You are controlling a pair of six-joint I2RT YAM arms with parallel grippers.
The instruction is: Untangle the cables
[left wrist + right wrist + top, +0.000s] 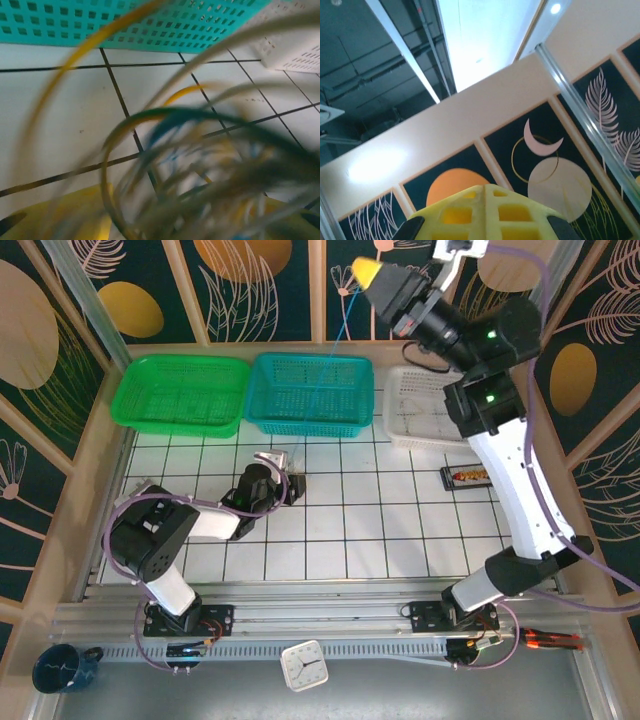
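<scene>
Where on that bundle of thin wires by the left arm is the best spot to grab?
Probably the yellow loop on the outside of the cables: it seems to arch up clear of the tiles and away from the knotted middle, so a tool coming from above, on the side away from the knot, could close across that single strand without catching the others.

The right gripper [482, 215] has matt yellow plastic fingers moulded in a square lattice. The cables [190, 165] between the left gripper's [185, 225] fingers look thin, smooth and plastic-sheathed. Beneath that gripper the surface [60, 125] is glossy white tile with dark grout lines. Beyond it, the teal basket [150, 25] and the white basket [295, 50] are perforated plastic, faintly shiny.
</scene>
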